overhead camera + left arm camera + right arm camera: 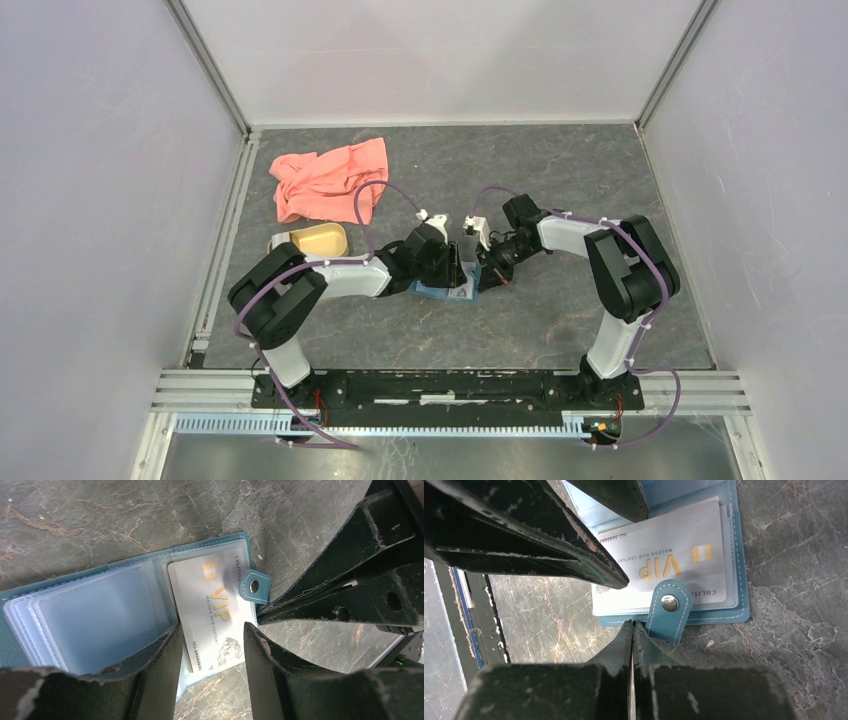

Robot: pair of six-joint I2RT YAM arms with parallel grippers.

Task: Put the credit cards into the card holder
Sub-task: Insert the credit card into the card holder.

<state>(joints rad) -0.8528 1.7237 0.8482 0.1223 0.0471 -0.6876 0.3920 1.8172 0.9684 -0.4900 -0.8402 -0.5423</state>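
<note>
Half in at best (pocket lip hard to read): could skew, or pop out of the open card holder (100, 605) w/ an off-axis nudge to the pale credit card (212, 612); could also snag on the snap tab (255, 586) lying over its edge. Parted at left gripper (210, 630), astride card's free end, pinching nothing; clenched empty at right gripper (631, 626), tips just beside tab. Counted: 1 card at the holder, 1 holder, 1 tab, 1 pink cloth (325, 180), 1 tan dish (315, 240); more cards in the dish.

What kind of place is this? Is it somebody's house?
Probably a robot lab booth, not a house: plain pale walls box in a grey table, and two robot arms are bolted to a metal rail.
</note>
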